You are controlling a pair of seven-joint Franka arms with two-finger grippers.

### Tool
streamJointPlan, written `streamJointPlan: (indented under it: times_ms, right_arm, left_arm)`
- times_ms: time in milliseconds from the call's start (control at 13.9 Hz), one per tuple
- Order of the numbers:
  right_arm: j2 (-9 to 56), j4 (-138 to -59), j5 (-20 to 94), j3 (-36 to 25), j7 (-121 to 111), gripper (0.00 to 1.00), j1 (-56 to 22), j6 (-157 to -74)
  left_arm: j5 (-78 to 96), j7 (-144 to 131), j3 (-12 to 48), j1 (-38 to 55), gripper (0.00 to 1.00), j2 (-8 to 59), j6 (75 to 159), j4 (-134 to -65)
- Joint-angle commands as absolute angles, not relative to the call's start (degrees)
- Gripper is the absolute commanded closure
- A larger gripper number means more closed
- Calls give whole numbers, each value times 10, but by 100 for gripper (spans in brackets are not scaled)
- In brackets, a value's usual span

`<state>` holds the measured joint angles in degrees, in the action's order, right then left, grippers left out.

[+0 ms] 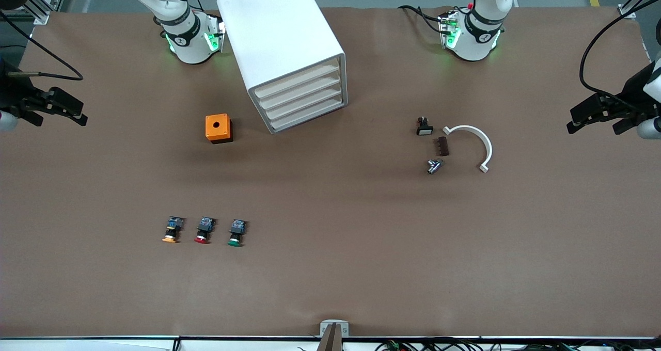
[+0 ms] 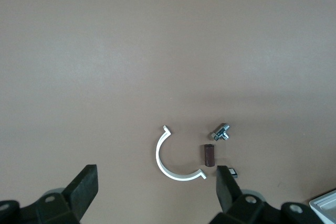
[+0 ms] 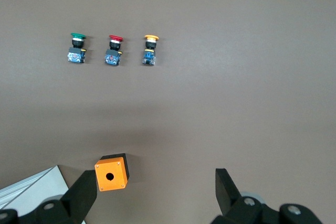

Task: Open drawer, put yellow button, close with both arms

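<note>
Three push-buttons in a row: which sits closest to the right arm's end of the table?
The yellow button, at the end of the row; red is middle, green last.

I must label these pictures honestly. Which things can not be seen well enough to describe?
- Inside of the drawer: hidden in the front view by its shut front.
- Cabinet: cut off by the right wrist view's edge; only a corner shows.
- Small black part: half hidden in the left wrist view by the left claw.
- Right claw: its arm is cut off at the front view's edge.
</note>
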<state>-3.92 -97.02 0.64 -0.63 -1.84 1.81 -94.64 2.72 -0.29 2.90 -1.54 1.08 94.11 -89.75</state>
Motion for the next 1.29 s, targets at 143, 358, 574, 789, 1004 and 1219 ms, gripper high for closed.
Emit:
streamJointPlan:
  times_ms: [143, 358, 574, 789, 1004, 1219]
  right_arm:
    - [-52, -980, 0, -7, -21, 0, 18, -947]
    - [-52, -980, 0, -7, -20, 0, 18, -947]
    - [-52, -980, 0, -7, -20, 0, 18, -947]
    - [-51, -980, 0, -7, -20, 0, 18, -945]
    - [-51, -979, 0, -7, -20, 0, 18, -946]
    - [-49, -977, 0, -7, -20, 0, 18, -945]
  left_arm:
    - [14, -7, 33, -18, 1, 14, 932, -889]
    - [14, -7, 29, -23, 1, 17, 932, -887]
    - [14, -10, 27, -27, 1, 22, 932, -889]
    - [14, -10, 30, -23, 0, 38, 932, -889]
    - [14, -10, 33, -19, 1, 56, 932, -887]
    - [20, -32, 42, -5, 0, 77, 932, -882]
